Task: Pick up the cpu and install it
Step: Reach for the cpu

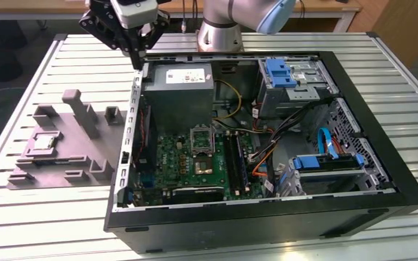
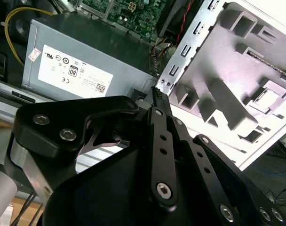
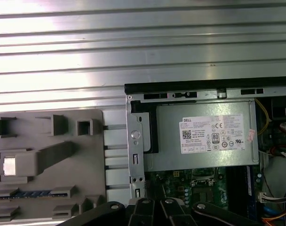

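Note:
The cpu [image 1: 44,142], a small pale square chip, lies in a pocket of the grey plastic fixture [image 1: 63,163] on the table, at the exterior view's left of the open computer case [image 1: 267,217]. In the first wrist view the cpu [image 3: 9,165] shows as a bright square in the fixture [image 3: 49,188]. My gripper [image 1: 137,60] hangs above the case's back corner, beside the grey power supply [image 1: 183,87], well away from the cpu. Its black fingers [image 2: 158,96] meet at the tips with nothing between them. The metal-framed socket [image 1: 202,137] sits on the green motherboard [image 1: 187,168].
Several upright posts rise from the fixture [image 2: 227,99]. Inside the case are blue drive brackets [image 1: 280,72], bundled cables [image 1: 289,130] and a yellow wire [image 1: 231,100]. The case's metal wall [image 1: 133,136] stands between fixture and motherboard. The slatted aluminium table [image 1: 49,217] surrounds everything.

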